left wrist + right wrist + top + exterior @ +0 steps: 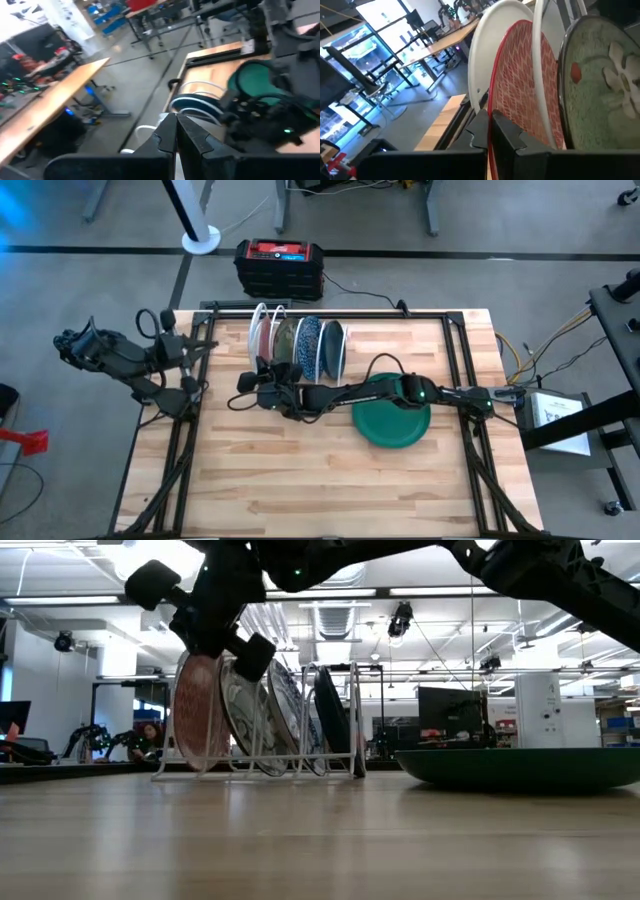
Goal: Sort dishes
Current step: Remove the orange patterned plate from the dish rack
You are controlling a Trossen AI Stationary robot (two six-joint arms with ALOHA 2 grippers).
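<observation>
Wooden table (300, 470): rack (297, 315) holds upright plates (305, 345).

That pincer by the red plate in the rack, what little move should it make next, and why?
Probably a straight lift. The right pincer looks shut on the rim of the red-patterned plate, which stands upright in the white rack, so raising it should clear the wires. The left pincer is moving, shut, above the table's left side.

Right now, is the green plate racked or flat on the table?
Flat on the table: the green plate lies beside the white wire rack, not in a slot, under the right arm.
</observation>
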